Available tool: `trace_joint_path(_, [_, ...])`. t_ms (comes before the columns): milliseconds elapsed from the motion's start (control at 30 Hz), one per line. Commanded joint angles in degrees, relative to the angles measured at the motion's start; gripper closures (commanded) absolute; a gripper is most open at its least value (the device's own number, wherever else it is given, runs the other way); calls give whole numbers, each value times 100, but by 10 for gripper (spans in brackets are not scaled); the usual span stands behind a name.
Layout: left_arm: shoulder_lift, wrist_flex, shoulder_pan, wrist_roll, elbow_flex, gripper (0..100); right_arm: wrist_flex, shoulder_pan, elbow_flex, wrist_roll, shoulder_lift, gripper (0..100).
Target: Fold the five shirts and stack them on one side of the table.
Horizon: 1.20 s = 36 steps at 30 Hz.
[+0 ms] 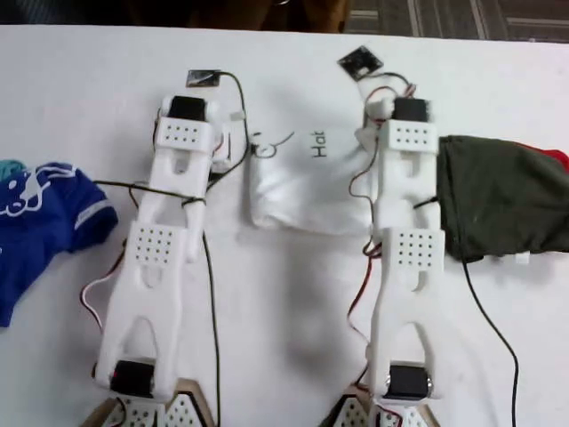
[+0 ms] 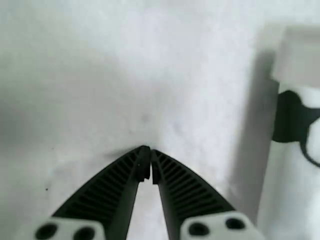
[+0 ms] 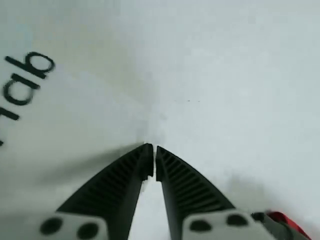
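Observation:
A folded white shirt [image 1: 293,191] with black print lies mid-table between my two arms. On the left lies a crumpled blue shirt [image 1: 44,213]. At the right edge a folded dark olive shirt [image 1: 502,200] rests on a red shirt [image 1: 556,158]. My left gripper [image 2: 146,162] is shut with nothing in it, over bare table beside the white shirt [image 2: 295,160]. My right gripper [image 3: 150,161] is also shut, its tips just above the white shirt [image 3: 75,100] near its black lettering. A bit of the red shirt [image 3: 282,219] peeks out beside this gripper's base.
The left arm [image 1: 169,240] and right arm [image 1: 404,240] stretch up the white table [image 1: 284,338] from its near edge. Black cables trail beside each arm. Two small black squares [image 1: 204,78] [image 1: 360,62] lie near the far edge.

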State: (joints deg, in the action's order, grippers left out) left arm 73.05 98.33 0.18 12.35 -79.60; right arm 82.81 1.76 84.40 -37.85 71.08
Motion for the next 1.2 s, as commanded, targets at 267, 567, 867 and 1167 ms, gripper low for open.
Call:
trace_joint_path(267, [9,-44,70,9,-163,959,1895,-567,870,97,-857,981])
trace_joint_path(567, [0,211,-422,598,-189,954,1877,-2176,-1662,220,-2721,981])
trace_joint_path(867, [-501,431,-2259,378,963,958,1798,-2756,-3367,229,-3178,980])
trace_joint_path(1167, [-844,273,-2295,387,1657,958,1446,-3275,-4422,202,-3169,980])
